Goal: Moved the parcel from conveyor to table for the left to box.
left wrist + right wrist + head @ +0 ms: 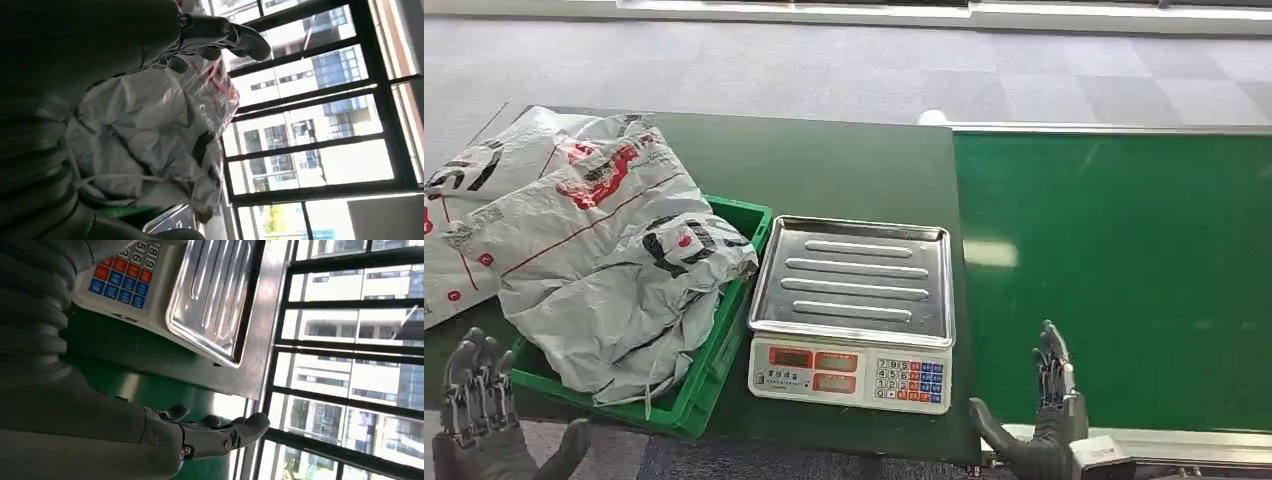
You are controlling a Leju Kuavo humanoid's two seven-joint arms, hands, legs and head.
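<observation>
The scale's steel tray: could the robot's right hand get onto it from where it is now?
Probably yes. The right hand is open and holds nothing, hovering at the conveyor belt edge just beside the scale. The steel tray is bare, and nothing stands between it and the hand.

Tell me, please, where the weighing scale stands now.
In the head view the weighing scale stands on the dark green table, between the green crate of grey parcels on its left and the conveyor belt on its right.

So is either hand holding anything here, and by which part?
Nothing is held. The left hand and right hand are both open and empty.
</observation>
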